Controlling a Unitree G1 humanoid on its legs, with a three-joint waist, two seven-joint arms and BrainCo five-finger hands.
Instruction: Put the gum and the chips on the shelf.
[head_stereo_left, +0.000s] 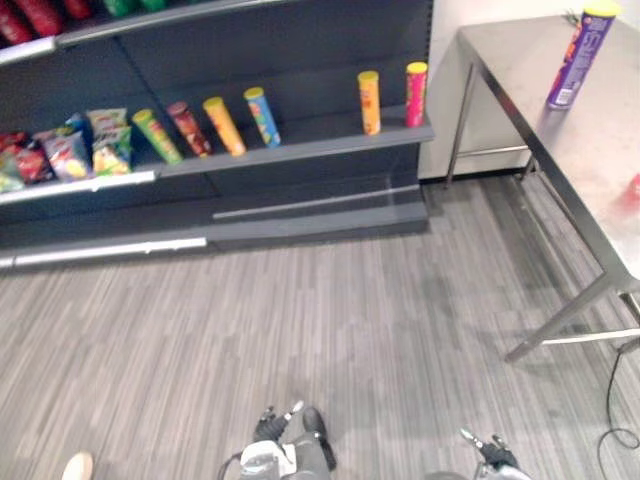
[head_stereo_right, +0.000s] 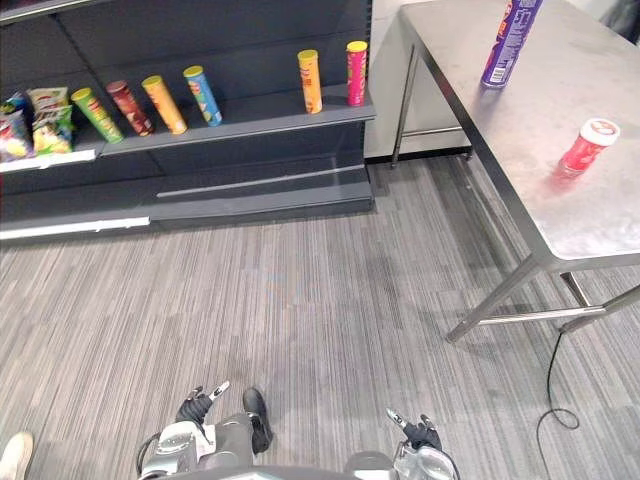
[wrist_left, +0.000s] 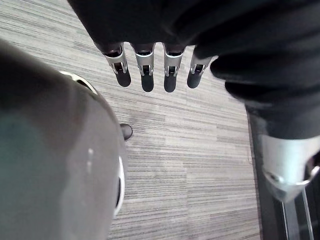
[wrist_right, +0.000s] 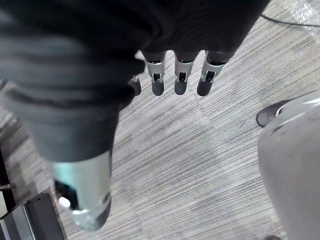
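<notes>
Gum (head_stereo_right: 588, 148), chips (head_stereo_right: 505, 45) on table (head_stereo_right: 480, 130), far from right robot hand (head_stereo_right: 417, 433)

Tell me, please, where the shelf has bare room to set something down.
The widest bare stretch of the shelf lies between the blue can and the orange can. Left of it is crowded: leaning cans, then snack bags. The pink can takes the right end.
</notes>
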